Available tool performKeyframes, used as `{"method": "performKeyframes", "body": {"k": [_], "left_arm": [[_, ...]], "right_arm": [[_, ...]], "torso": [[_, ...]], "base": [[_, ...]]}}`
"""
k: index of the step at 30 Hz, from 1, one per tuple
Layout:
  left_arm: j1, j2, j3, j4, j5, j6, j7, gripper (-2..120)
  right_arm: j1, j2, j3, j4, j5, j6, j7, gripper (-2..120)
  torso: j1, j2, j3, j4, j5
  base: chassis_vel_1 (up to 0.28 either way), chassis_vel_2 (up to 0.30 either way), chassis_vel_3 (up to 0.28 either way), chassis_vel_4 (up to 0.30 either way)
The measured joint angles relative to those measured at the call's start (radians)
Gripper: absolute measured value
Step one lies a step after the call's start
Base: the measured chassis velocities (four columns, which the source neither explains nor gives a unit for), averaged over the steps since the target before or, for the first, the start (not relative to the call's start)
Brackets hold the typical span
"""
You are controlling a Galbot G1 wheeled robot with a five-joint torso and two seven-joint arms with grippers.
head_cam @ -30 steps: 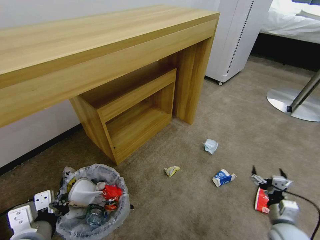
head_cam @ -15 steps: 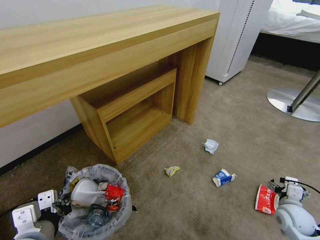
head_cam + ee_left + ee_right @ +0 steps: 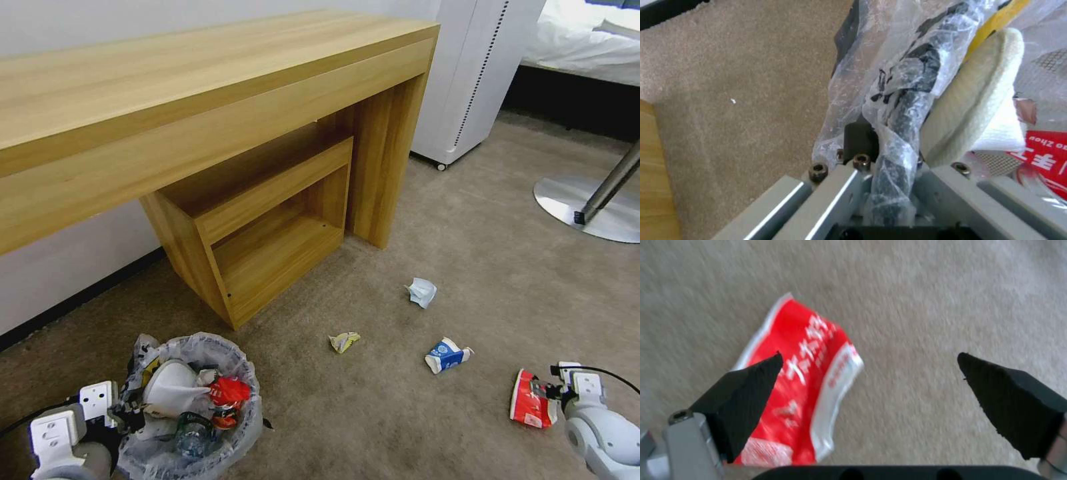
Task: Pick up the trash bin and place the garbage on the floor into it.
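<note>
A: Head view: the right hand (image 3: pixel 557 388) has dropped beside the red wrapper (image 3: pixel 531 399) on the floor (image 3: pixel 373 400).
B: Left wrist: left hand (image 3: pixel 880 173) pinches the bin (image 3: pixel 902 110) rim.
A: Right wrist: fingers (image 3: pixel 746 396) spread, straddling the wrapper's edge – grab looks imminent

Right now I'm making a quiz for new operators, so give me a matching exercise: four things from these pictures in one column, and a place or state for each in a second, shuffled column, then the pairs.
Things:
1. trash bin
2. red wrapper
3. blue-white carton
4. yellow wrapper

Places or states:
A. lying on the carpet nearest the wooden desk's open shelf
B. rim clamped by the left gripper
C. on the carpet between the yellow wrapper and the red wrapper
D. under the right gripper's open jaws

Pairs: 1-B, 2-D, 3-C, 4-A
</note>
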Motion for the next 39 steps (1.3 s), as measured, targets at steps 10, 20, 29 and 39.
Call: {"method": "performKeyframes", "body": {"k": [10, 20, 29, 39], "left_arm": [[-0.002, -0.018, 0.042, 0.000, 0.036, -0.007, -0.001, 0], [0.013, -0.022, 0.053, 0.000, 0.066, -0.014, 0.006, 0], [0.023, -0.032, 0.080, 0.000, 0.109, -0.016, 0.017, 0], [0.031, -0.038, 0.087, 0.000, 0.137, -0.021, 0.023, 0]], "right_arm": [[0.035, 0.034, -0.027, -0.084, -0.011, 0.065, -0.024, 100], [0.118, 0.067, -0.090, -0.233, -0.058, 0.142, -0.050, 100], [0.148, 0.084, -0.104, -0.325, -0.083, 0.212, -0.072, 92], [0.178, 0.083, -0.131, -0.338, -0.080, 0.250, -0.062, 55]], "torso": [[0.000, 0.000, 0.000, 0.0001, 0.0000], [0.000, 0.000, 0.000, 0.0001, 0.0001], [0.000, 0.000, 0.000, 0.0001, 0.0000], [0.000, 0.000, 0.000, 0.0001, 0.0000]], "base": [[0.000, 0.000, 0.000, 0.000], [0.000, 0.000, 0.000, 0.000], [0.000, 0.000, 0.000, 0.000], [0.000, 0.000, 0.000, 0.000]]}}
